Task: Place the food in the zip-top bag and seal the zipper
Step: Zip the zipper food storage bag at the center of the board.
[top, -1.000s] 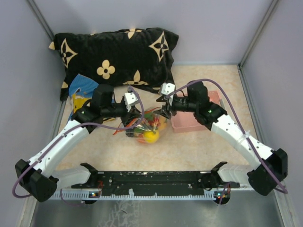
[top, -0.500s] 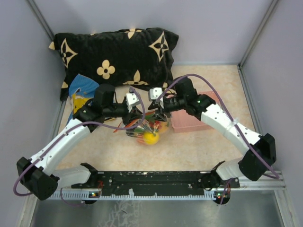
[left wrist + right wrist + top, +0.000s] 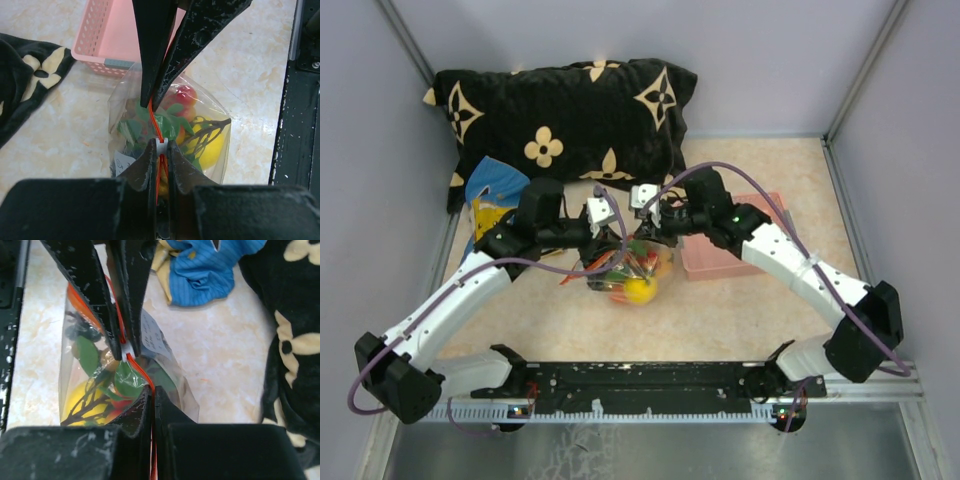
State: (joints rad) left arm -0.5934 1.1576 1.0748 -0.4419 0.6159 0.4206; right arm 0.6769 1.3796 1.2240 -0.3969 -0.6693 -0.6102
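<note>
Zipper (image 3: 152, 117), thin orange-red strip, pinched from opposite sides: left end effector (image 3: 160, 146) closed on it, right end effector (image 3: 151, 390) clamped on it too. One crinkly clear bag (image 3: 125, 115) hanging beneath, near pink basket (image 3: 107, 40), over beige surface (image 3: 740, 310). Holds one round yellow lemon (image 3: 216, 145), red fruit (image 3: 185, 95), green leaves (image 3: 140, 112).

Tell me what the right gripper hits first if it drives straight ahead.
Probably the left gripper, shut on the same thin orange-red zipper strip of the clear plastic bag directly ahead; depth is unclear.

Lavender walls (image 3: 770, 60) enclose a beige marbled tabletop (image 3: 720, 312) (evenly lit, seemingly).
</note>
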